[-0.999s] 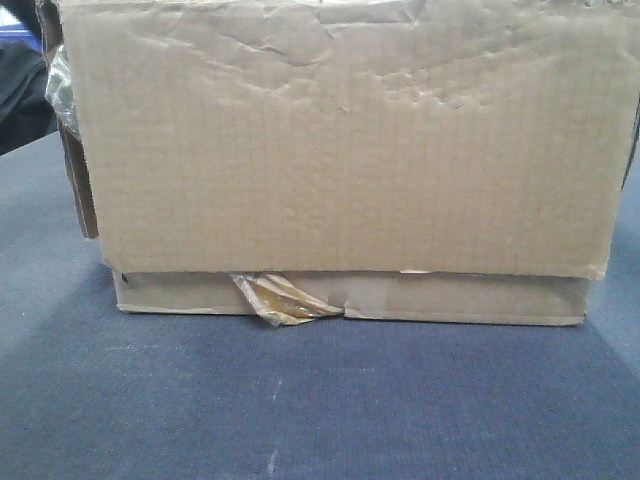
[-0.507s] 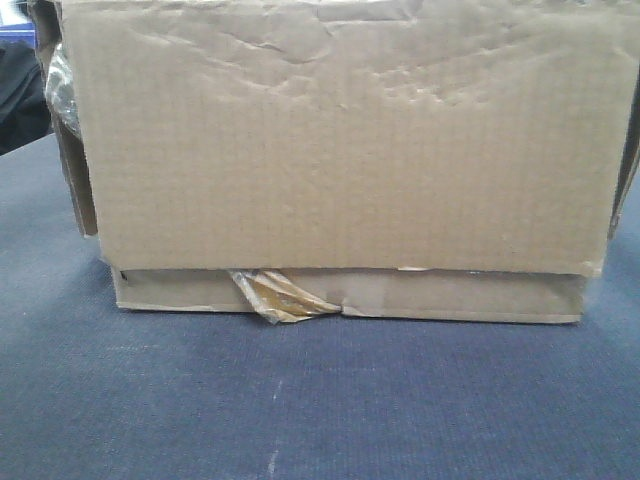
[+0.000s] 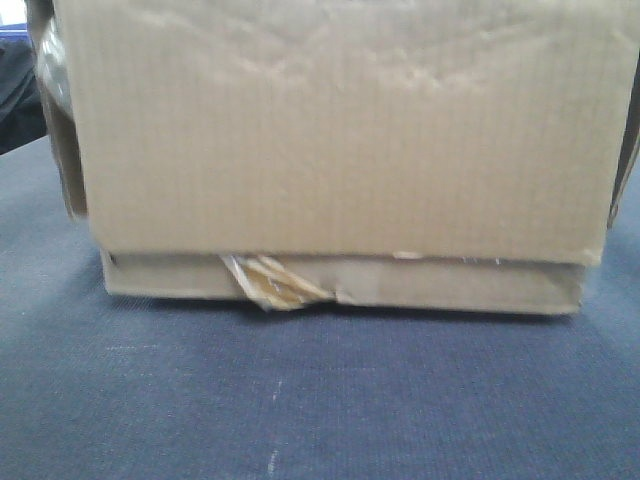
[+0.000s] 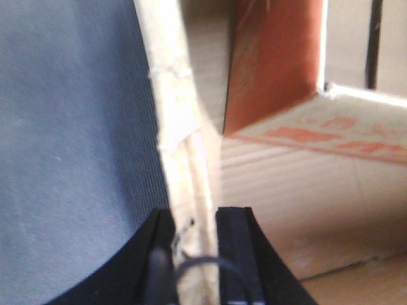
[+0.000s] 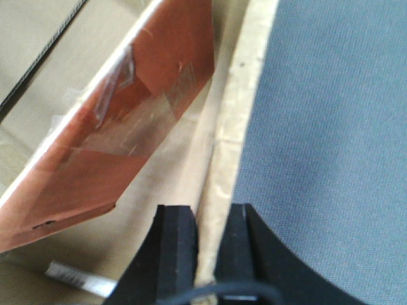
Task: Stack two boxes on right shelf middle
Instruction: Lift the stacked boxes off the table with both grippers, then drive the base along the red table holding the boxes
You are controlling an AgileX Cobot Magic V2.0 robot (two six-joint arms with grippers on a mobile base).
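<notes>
A large brown cardboard box [image 3: 340, 140] fills the front view, resting on or just above a dark blue table [image 3: 300, 400], with peeling yellowish tape [image 3: 270, 285] under its creased side flap. My left gripper [image 4: 194, 219] is shut on the box's left wall edge [image 4: 181, 127]. My right gripper [image 5: 213, 219] is shut on the box's right wall edge [image 5: 238, 114]. Inside the box, orange-printed inner flaps show in the left wrist view [image 4: 273, 63] and the right wrist view [image 5: 127, 127]. The shelf and a second box are out of view.
The blue tabletop shows beside the box in the left wrist view [image 4: 70, 140] and the right wrist view [image 5: 331, 140]. A dark shape [image 3: 20, 95] sits at the far left behind the box.
The box has shifted slightly upward and toward the left in the front view, and the image is now blurred by motion. Both grippers stay clamped on its walls.
</notes>
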